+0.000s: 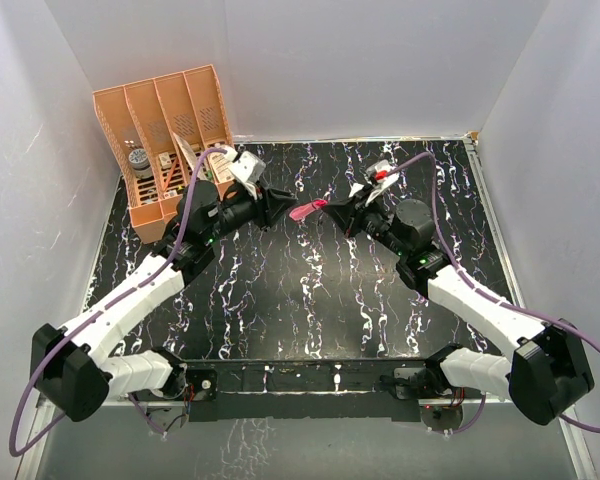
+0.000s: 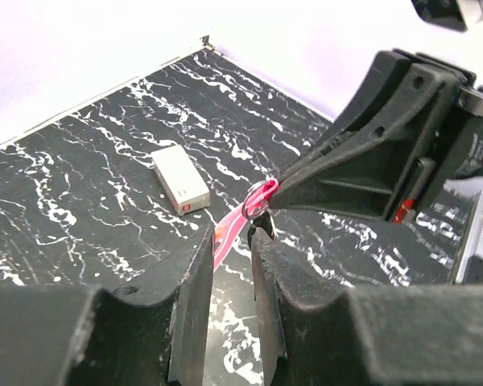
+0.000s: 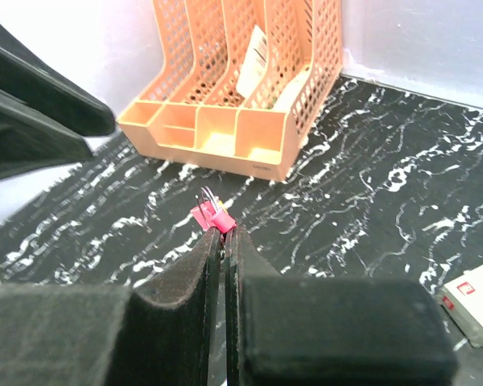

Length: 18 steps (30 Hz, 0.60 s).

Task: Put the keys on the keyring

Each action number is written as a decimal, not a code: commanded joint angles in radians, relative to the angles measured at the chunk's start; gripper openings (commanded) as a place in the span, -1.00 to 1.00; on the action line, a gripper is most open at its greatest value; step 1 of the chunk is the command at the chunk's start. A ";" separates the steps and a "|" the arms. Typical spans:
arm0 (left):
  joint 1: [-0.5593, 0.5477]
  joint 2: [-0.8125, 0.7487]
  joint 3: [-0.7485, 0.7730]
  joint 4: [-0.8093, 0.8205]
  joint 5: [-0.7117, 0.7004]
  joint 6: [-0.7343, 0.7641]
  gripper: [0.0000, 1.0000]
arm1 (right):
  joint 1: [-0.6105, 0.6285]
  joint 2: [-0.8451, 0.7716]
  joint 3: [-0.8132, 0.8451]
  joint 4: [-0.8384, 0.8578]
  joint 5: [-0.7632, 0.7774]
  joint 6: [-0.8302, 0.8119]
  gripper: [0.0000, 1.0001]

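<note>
The keyring (image 2: 260, 194) is a small ring with a pink strip (image 2: 229, 229) hanging from it. My right gripper (image 3: 224, 233) is shut on it, and the ring's wires and a pink end (image 3: 213, 213) stick out past the tips. My left gripper (image 2: 232, 237) faces it just short of the ring. Its jaws stand a little apart, and the strip dangles beyond the gap. A small dark piece (image 2: 259, 221), perhaps a key, hangs under the ring by the left gripper's right fingertip. In the top view the strip (image 1: 308, 210) spans between both grippers above the table.
A white box (image 2: 180, 178) with a red mark lies on the black marbled table (image 1: 310, 300) behind the grippers. An orange file organiser (image 1: 165, 140) holding papers and small items stands at the back left. White walls enclose the table.
</note>
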 commanded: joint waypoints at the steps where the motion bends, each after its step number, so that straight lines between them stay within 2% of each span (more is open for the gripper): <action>1: -0.003 0.034 -0.013 0.190 -0.034 -0.175 -0.50 | -0.007 0.012 0.012 0.179 -0.018 0.133 -1.00; 8: -0.003 0.039 -0.065 0.366 0.012 -0.278 -0.48 | -0.009 0.040 0.024 0.274 -0.024 0.250 -1.00; 18: -0.003 0.033 -0.099 0.419 0.067 -0.334 -0.48 | -0.013 0.063 0.041 0.313 -0.042 0.315 -1.00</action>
